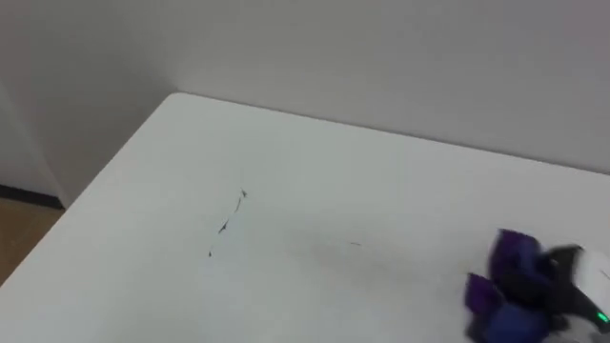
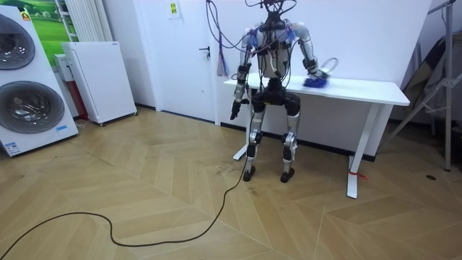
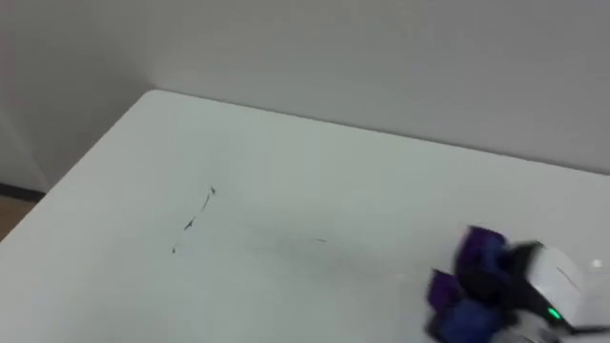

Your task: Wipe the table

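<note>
left eye view puts the right hand (image 1: pixel 558 274) low at the right edge of the picture, moving fast over the white top with a bunched purple cloth; the dark fingers (image 1: pixel 534 278) seem curled into the cloth, pinching a fold, though blur there makes that a reading and not a certainty; the cloth touches the table and bulges out on the hand's left and far sides.

the thing to clean is a thin trail of dark marks (image 1: pixel 227 221), well apart from the cloth and off to its left, a little farther from the robot; the trail's long axis runs from near-left to far-right, steeply, so it lies almost across the line a leftward sweep would take; a fainter fleck (image 1: pixel 355 244) sits between the cloth and the trail.

room view shows the robot standing close to the table's long side, facing it, right arm reached over the top; the left hand (image 2: pixel 234 112) hangs by the hip, below the table's edge; whether it is spread or closed i cannot tell.

by my judgement the right hand is the one to carry the stroke, dragging the cloth left across the fleck and then over the trail; the marks sit toward the left corner, so the reach looks long.
</note>
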